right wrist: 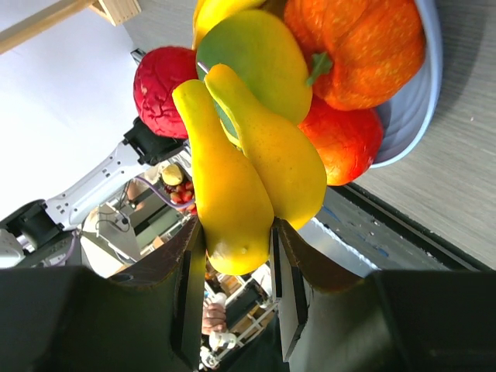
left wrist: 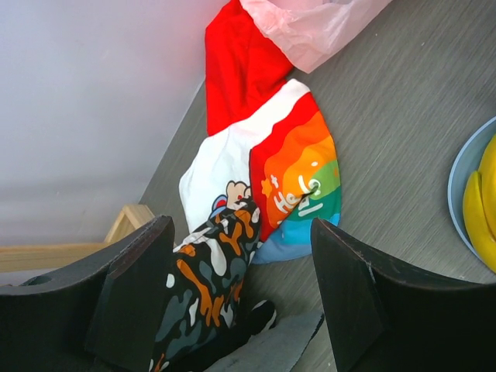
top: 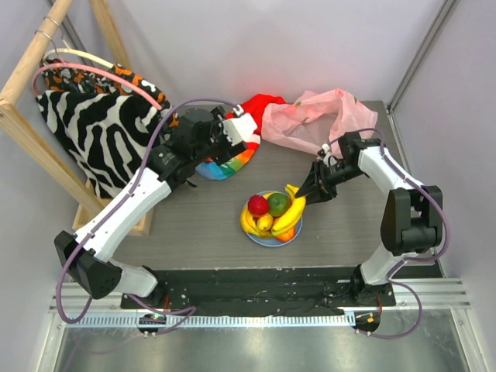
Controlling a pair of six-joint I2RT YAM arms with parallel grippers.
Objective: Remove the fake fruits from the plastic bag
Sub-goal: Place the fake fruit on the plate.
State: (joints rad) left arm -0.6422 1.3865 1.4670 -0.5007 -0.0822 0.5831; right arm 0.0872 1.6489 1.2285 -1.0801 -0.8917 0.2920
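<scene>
Leaving the plastic bag (top: 310, 116) at the table's far R corner, lower right onto the plate (top: 267, 241) before letting go, so the banana bunch (top: 291, 211) can't roll off. R arm stretches low, elbow bent; right gripper (right wrist: 236, 263) pinches the bunch's end. Left gripper (left wrist: 242, 232) gapes wide, empty, above the rainbow cloth (left wrist: 298, 186).

Left gripper (left wrist: 242, 248), jaws wide apart, over rainbow-striped cloth (left wrist: 298, 182); red cloth (left wrist: 240, 70), pink plastic bag (left wrist: 310, 27) beyond; bananas (left wrist: 482, 205) at right
</scene>
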